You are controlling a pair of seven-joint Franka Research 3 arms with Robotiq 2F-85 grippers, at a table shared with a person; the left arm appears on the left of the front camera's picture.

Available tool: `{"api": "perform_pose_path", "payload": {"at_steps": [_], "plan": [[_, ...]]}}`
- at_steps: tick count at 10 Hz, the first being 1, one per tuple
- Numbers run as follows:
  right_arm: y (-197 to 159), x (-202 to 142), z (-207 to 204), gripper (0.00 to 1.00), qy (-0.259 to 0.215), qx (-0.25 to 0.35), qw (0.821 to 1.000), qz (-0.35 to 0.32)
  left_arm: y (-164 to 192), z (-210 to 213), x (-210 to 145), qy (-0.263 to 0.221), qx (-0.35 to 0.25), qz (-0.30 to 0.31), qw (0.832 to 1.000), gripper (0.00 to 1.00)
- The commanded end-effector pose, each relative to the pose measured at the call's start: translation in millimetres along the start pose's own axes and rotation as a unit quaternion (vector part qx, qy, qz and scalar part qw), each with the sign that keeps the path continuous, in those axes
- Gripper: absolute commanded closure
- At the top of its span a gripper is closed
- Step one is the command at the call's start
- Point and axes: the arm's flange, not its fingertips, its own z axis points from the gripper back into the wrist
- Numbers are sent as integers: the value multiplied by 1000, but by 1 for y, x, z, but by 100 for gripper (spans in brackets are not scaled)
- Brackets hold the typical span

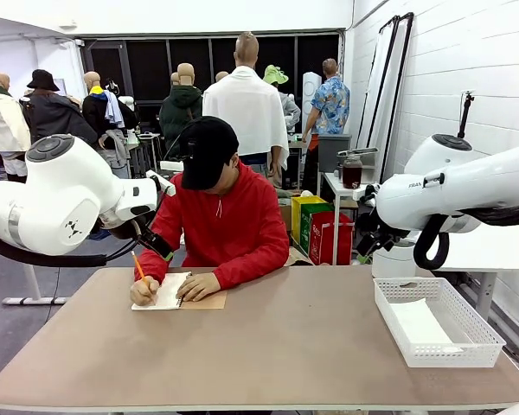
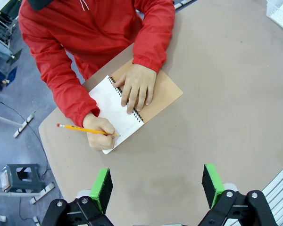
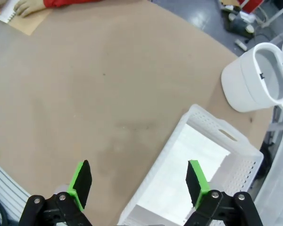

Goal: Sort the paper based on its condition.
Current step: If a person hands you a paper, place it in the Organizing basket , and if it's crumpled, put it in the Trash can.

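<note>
A flat white sheet of paper (image 1: 418,322) lies inside the white mesh basket (image 1: 471,324) at the table's right side; from the right wrist the paper (image 3: 191,162) shows on the basket's (image 3: 156,175) floor. My right gripper (image 3: 139,183) hangs open high above the table, over the basket's near edge, with nothing between its green pads. High over the table, my left gripper (image 2: 157,188) is open and empty above the person, who writes with a pencil (image 2: 82,129) in a spiral notebook (image 2: 114,106).
The person in a red hoodie (image 1: 233,225) leans over the notebook (image 1: 166,291) at the far left edge, one hand (image 2: 137,87) flat on it. A white open-topped container stands beside the basket. Bare brown tabletop (image 1: 285,346) spreads across the middle.
</note>
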Motion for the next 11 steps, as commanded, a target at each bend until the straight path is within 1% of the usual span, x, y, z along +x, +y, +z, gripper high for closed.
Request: {"api": "perform_pose_path", "payload": {"at_steps": [1, 3, 5, 6, 8, 11], "plan": [[-2, 1, 1, 0, 9, -14, 1000, -9, 0, 1, 0, -1, 0, -1, 1000, 0], [-2, -1, 0, 0, 1, -3, 1000, -2, 0, 1, 0, -1, 0, -1, 1000, 0], [9, 10, 15, 0, -53, 48, 997, 26, 0, 1, 0, -1, 0, -1, 1000, 0], [13, 17, 21, 0, -66, 70, 994, 43, 0, 1, 0, -1, 0, -1, 1000, 0], [24, 26, 28, 0, -77, 88, 990, 77, 0, 1, 0, -1, 0, -1, 1000, 0], [43, 26, 38, 0, -98, 116, 980, 130, 0, 1, 0, -1, 0, -1, 1000, 0]]}}
